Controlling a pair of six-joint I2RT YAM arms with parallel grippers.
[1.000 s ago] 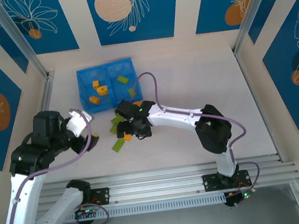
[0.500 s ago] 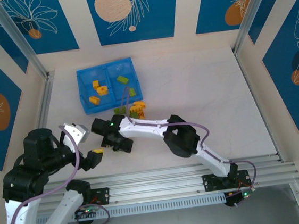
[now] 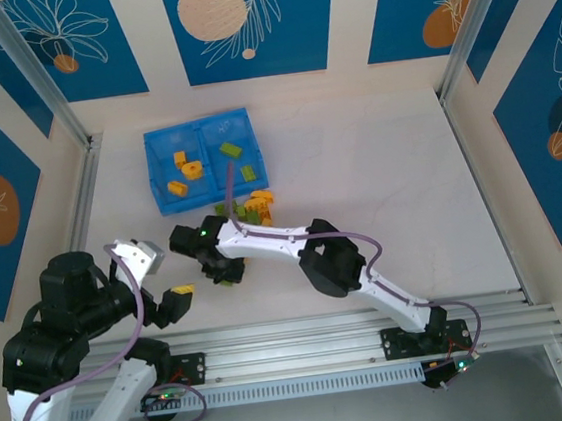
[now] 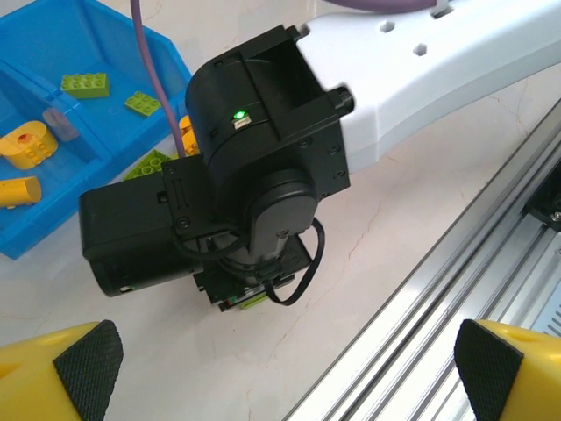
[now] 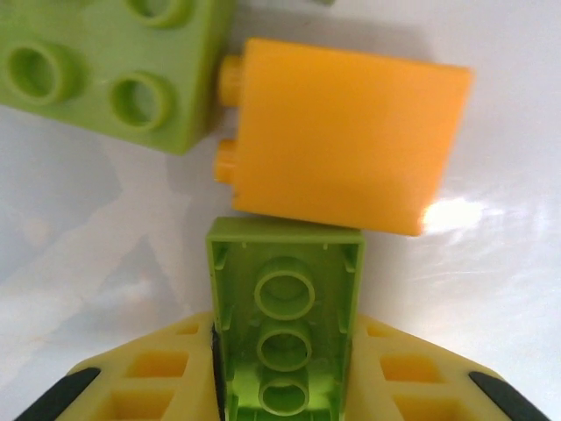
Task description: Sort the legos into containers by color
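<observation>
No writing, brand, number or sign could be read: none on the blue tray [image 3: 204, 131] at eleven o'clock, the green brick [image 5: 285, 324], or the wall panels [image 3: 292, 28].

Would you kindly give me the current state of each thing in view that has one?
left gripper, open, empty.
right gripper, shut on green lego.
green lego, gripped, hollow underside facing the wrist camera.
orange lego, loose on the table, on its side.
tray, upright; orange bricks left compartment, green bricks right.
</observation>
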